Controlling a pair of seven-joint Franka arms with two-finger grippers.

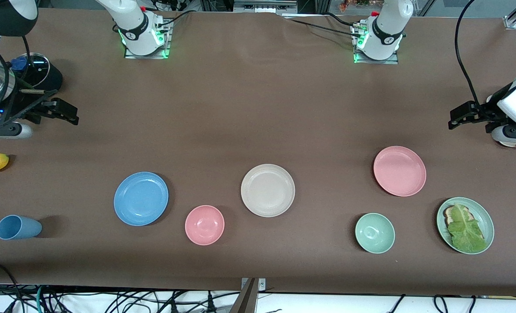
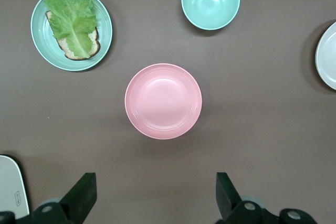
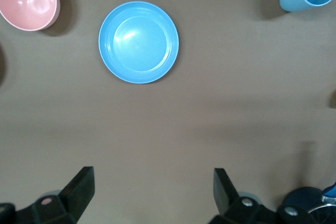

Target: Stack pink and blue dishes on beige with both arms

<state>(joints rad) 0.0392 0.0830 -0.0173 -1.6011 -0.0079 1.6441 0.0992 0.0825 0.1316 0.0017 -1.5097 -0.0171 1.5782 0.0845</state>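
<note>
Nothing stacked yet: beige plate (image 1: pixel 267 190) bare mid-table, blue plate (image 1: pixel 140 198) toward the right arm's end, pink plate (image 1: pixel 399 171) toward the left arm's, both left gripper (image 2: pixel 155 198) and right gripper (image 3: pixel 153 195) spread, empty, hovering over bare table

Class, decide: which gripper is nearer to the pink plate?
Left. The left gripper hovers open at its own end of the table, close to the pink plate; the right gripper waits open at the other end.

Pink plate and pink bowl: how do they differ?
The flat round pink plate is wider and shallower; the small round pink bowl is deeper. The plate lies toward the left arm's end, the bowl nearer the front camera, beside the beige plate. Both are glossy pink and empty.
</note>
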